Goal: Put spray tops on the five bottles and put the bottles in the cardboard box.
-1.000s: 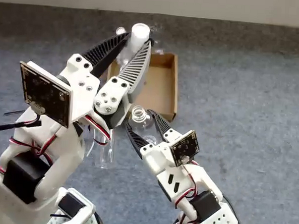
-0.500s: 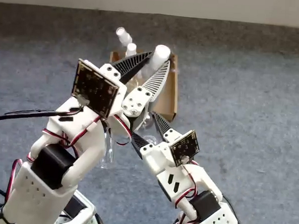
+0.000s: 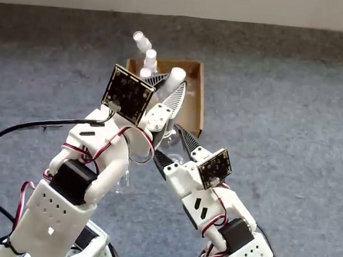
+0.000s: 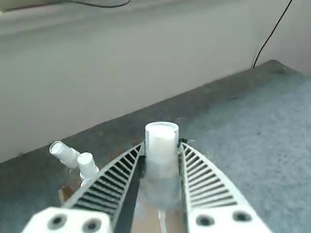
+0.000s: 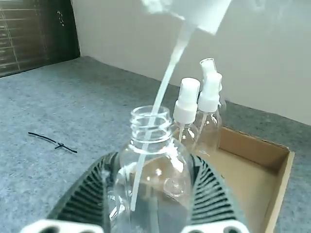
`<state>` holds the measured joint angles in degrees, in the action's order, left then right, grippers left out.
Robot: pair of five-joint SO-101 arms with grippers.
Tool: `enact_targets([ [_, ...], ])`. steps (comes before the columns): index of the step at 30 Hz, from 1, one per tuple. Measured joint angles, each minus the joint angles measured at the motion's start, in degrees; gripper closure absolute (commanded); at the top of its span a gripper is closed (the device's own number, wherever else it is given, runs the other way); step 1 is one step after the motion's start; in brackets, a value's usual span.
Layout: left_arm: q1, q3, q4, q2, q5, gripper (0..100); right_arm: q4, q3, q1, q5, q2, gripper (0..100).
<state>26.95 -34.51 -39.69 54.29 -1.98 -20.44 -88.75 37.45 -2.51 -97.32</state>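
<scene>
- Left gripper (image 4: 161,147) is closing its ribbed fingers on a white spray top (image 4: 161,138), pinching it by its sides with the cap end poking out past the fingertips.
- Hanging from that spray top, a thin dip tube (image 5: 165,82) is slanting down, and its lower end is already sitting inside the open neck of a clear bottle (image 5: 150,145).
- Right gripper (image 5: 153,162) is gripping that bottle around its body, holding it upright just below the left gripper and beside the cardboard box (image 5: 272,155).
- The spray top is hovering above the bottle's mouth, apart from it and tilted rather than square to the neck.
- Judging from that tilt, the cap could be landing crooked on the threads, or the tube could be bending against the rim, if the left arm comes down without straightening first.
- Pressing down hard could also be twisting the smooth bottle in the right gripper's hold.
- Capped bottles (image 5: 187,104) are standing together at the far corner of the box, near the left arm's path, so a wide swing could be knocking them over.
- Grey carpet (image 3: 275,110) is lying under everything.
</scene>
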Motion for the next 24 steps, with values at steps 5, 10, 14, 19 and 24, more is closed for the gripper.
enact_targets([
  [5,0.00,-0.26,-3.96,0.00,-0.09,99,0.00,0.00,0.00,0.00,0.00,99.4],
  [10,0.00,-0.26,-8.53,0.00,-0.26,99,0.00,0.00,0.09,0.00,0.00,99.4],
  [14,0.00,-0.26,-10.73,0.00,-0.26,99,0.00,0.00,0.09,0.00,0.00,99.4],
  [19,0.00,-0.26,-11.96,0.00,0.09,99,0.00,0.00,0.09,0.00,0.00,99.4],
  [24,0.09,-0.26,-12.13,0.00,6.24,99,0.00,0.00,0.09,0.09,0.00,99.4],
])
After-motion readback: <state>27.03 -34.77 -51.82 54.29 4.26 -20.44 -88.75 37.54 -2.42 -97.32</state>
